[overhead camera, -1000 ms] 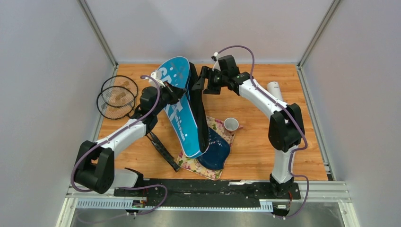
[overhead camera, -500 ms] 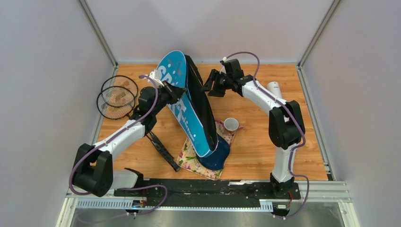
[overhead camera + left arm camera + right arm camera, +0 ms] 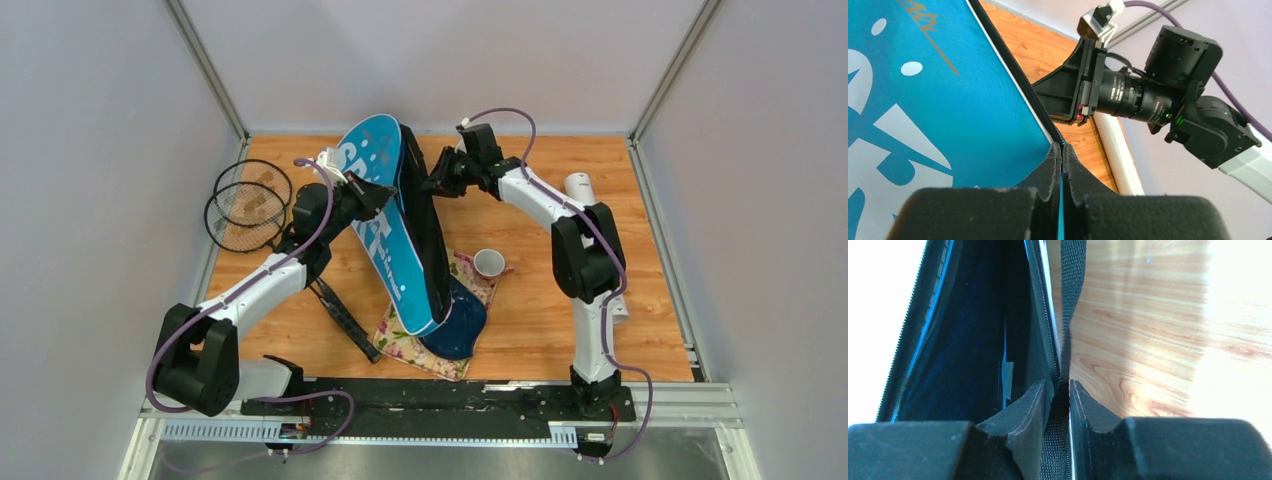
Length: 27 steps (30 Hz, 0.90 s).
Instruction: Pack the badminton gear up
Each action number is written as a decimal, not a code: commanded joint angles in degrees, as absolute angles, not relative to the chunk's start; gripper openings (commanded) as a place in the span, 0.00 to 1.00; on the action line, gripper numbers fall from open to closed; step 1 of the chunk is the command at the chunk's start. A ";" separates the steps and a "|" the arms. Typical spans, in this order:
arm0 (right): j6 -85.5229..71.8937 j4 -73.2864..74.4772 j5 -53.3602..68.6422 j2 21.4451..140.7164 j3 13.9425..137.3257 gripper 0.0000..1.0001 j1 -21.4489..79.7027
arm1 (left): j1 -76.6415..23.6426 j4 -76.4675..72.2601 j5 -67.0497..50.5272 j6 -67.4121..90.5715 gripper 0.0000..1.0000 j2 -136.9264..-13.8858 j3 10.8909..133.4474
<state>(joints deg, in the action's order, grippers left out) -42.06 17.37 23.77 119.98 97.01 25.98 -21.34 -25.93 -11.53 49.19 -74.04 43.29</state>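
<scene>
One racket bag (image 3: 385,235), pinched by left gripper (image 3: 1062,150), right gripper (image 3: 1060,386)

Wooden table (image 3: 540,335): rackets (image 3: 247,205), white tube (image 3: 581,188), floral cloth (image 3: 398,342).

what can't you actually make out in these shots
Racket bag interior, right wrist view: too dark to tell contents.
White tube, top view: middle hidden behind the right arm.
Rackets, top view: shafts vanish behind the left arm.
Plate, top view: mostly covered by the bag.
Shuttlecocks: none visible in any view.
</scene>
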 commanded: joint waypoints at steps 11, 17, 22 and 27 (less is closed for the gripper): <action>-29.45 18.72 15.72 120.58 119.06 0.00 26.37 | -21.27 -19.96 -4.31 53.34 0.00 -77.25 50.09; -27.43 18.54 19.96 122.34 130.42 0.00 28.91 | -20.31 -21.26 -4.21 58.69 0.00 -86.03 55.80; -20.50 18.64 18.80 122.35 134.04 0.00 30.15 | -18.72 -23.63 -10.19 63.19 0.00 -94.30 62.05; -10.91 19.07 22.84 124.44 137.72 0.00 30.15 | -18.72 -26.80 -13.44 65.04 0.00 -97.11 62.58</action>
<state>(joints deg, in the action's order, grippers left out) -20.25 19.90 19.07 122.80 132.53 30.55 -19.25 -20.91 -10.55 62.15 -96.23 60.20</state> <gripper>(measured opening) 0.008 0.008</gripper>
